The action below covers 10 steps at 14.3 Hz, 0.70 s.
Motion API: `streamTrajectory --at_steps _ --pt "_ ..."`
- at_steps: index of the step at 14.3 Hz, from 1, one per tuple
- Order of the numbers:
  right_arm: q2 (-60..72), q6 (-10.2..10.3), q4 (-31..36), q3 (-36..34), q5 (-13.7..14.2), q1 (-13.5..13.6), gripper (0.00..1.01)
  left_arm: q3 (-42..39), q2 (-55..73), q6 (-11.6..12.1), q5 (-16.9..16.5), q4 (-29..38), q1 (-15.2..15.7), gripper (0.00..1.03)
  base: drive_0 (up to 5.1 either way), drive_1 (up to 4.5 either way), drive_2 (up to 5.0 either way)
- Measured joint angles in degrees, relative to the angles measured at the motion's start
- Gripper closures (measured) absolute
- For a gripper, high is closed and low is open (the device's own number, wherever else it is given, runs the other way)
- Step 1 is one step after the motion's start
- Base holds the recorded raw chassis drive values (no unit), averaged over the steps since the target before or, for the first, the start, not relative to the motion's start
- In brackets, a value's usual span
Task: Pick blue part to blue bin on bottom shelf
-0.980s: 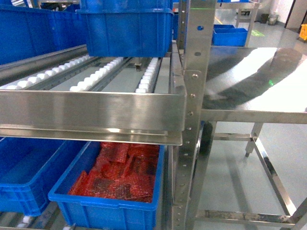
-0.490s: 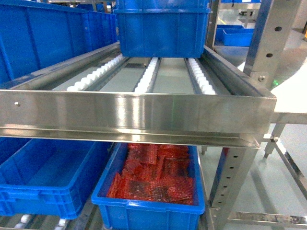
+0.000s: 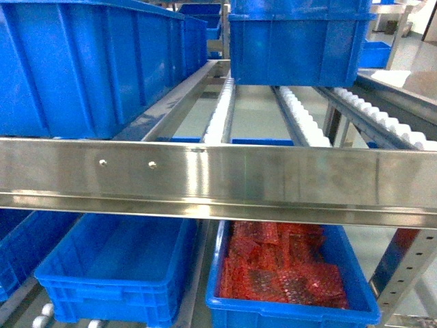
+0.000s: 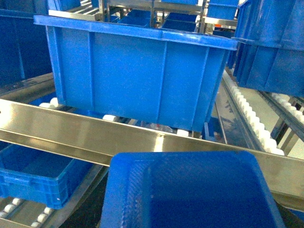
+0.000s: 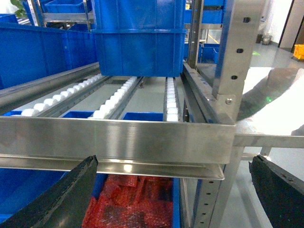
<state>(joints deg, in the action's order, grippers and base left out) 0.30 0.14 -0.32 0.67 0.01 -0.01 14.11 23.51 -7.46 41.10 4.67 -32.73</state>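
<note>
The blue part [image 4: 190,190] fills the bottom of the left wrist view, a dark blue block with a ribbed face hanging in front of the rack. It covers my left gripper's fingers, which seem shut on it. The blue bin [image 3: 116,270] stands empty on the bottom shelf [image 3: 42,313], left of centre in the head view and low left in the left wrist view [image 4: 33,173]. My right gripper [image 5: 173,199] is open, its black fingers [image 5: 57,199] wide apart with nothing between them, facing the rack's front rail. Neither gripper shows in the head view.
A like crate of red bubble-wrap bags [image 3: 283,280] sits right of the blue bin. The steel front rail [image 3: 218,178] of the roller shelf crosses above both. Large blue crates [image 3: 82,65] stand on that upper shelf. A perforated upright [image 5: 232,57] and steel table [image 5: 270,104] are at the right.
The head view has swung left along the rack: the steel table has left the frame, and the blue bin and red-bag crate have shifted right, toward the centre.
</note>
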Motion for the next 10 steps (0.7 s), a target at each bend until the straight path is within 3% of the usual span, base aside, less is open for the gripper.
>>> streamTrajectory --at_steps 4,10 --pt "0.00 0.00 0.04 0.00 -0.02 0.00 0.03 0.00 0.07 0.00 -0.02 -0.20 -0.02 0.60 -4.8 3.61 1.3" --pt "0.00 0.00 0.04 0.00 -0.22 0.00 0.03 0.00 -0.02 0.00 0.20 -0.15 0.09 0.60 0.0 0.00 0.0"
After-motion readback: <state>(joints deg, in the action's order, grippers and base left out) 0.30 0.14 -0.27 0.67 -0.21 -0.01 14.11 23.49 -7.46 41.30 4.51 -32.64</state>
